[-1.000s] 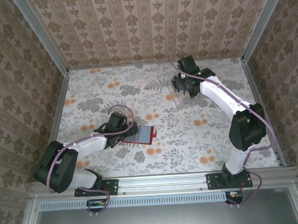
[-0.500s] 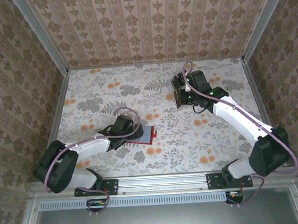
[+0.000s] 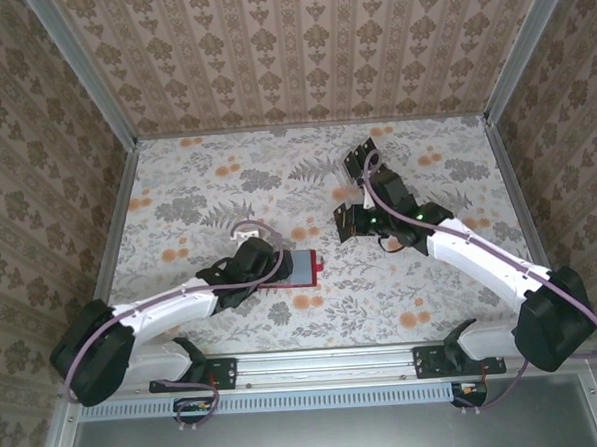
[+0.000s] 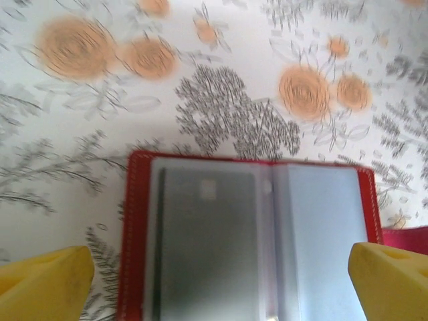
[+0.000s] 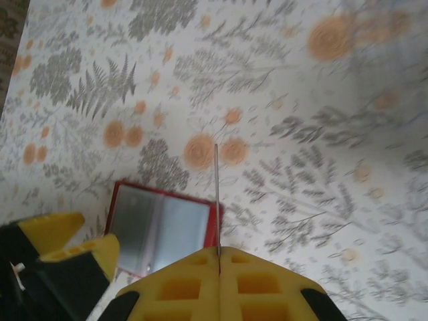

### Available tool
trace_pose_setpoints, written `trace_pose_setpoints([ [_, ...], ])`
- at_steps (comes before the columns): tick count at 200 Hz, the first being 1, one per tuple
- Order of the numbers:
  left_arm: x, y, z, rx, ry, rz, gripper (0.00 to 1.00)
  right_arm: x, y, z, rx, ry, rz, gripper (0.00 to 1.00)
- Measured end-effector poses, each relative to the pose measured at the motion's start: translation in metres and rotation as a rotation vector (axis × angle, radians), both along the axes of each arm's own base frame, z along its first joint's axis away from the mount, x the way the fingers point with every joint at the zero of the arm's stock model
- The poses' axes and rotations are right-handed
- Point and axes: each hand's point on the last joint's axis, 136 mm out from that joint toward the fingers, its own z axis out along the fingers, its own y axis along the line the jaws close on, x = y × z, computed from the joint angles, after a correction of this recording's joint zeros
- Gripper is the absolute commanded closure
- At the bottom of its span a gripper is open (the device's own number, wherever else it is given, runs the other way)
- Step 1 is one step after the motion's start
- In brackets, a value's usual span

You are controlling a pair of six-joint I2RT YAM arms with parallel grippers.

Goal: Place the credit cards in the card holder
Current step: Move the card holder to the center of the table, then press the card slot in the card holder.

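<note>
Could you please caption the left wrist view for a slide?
Open left gripper poised above the opened red card holder.

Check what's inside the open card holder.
The card holder lies open. What looks like a dark grey card sits in its left side; the right sleeve looks lighter, apparently empty. Anything stacked beneath that card is covered.

The flowered worktop (image 3: 176,185) carries the red card holder (image 3: 301,268), lying open with its greyish inside facing up.

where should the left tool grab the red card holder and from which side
Probably by its two red side edges, coming from straight above: the card holder lies open and flat, grey inside up, and the open left tool straddles it.
</note>
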Motion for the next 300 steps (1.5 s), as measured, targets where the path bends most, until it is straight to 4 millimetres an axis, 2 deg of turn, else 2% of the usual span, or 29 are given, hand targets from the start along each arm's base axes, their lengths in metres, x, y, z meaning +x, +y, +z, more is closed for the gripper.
trace_pose_setpoints([
  [17, 0.002, 0.009, 0.014, -0.007, -0.04, 0.029, 0.0, -0.009, 0.021, -0.007, 0.022, 0.006, 0.03, 1.0],
  [35, 0.005, 0.021, 0.021, -0.003, -0.054, 0.066, 0.0, -0.017, 0.048, -0.018, 0.043, 0.007, 0.064, 1.0],
  [57, 0.009, 0.037, 0.017, 0.025, -0.038, 0.106, 0.0, -0.025, 0.078, -0.039, 0.052, 0.017, 0.089, 1.0],
  [87, 0.01, 0.052, 0.007, 0.072, -0.002, 0.122, 0.0, -0.034, 0.098, -0.064, 0.051, 0.024, 0.082, 1.0],
  [137, 0.008, 0.055, -0.007, 0.115, 0.046, 0.084, 0.0, -0.03, 0.106, -0.086, 0.067, 0.019, 0.015, 1.0],
  [206, 0.004, 0.054, -0.024, 0.145, 0.096, 0.047, 0.0, -0.029, 0.117, -0.097, 0.1, 0.03, -0.023, 1.0],
  [234, 0.006, 0.054, -0.026, 0.144, 0.099, 0.046, 0.0, -0.029, 0.12, -0.102, 0.109, 0.041, -0.032, 1.0],
  [270, 0.006, 0.052, -0.027, 0.142, 0.101, 0.038, 0.0, -0.032, 0.121, -0.117, 0.095, 0.075, -0.045, 1.0],
  [300, 0.006, 0.051, -0.027, 0.147, 0.1, 0.026, 0.0, -0.031, 0.12, -0.118, 0.095, 0.075, -0.063, 1.0],
])
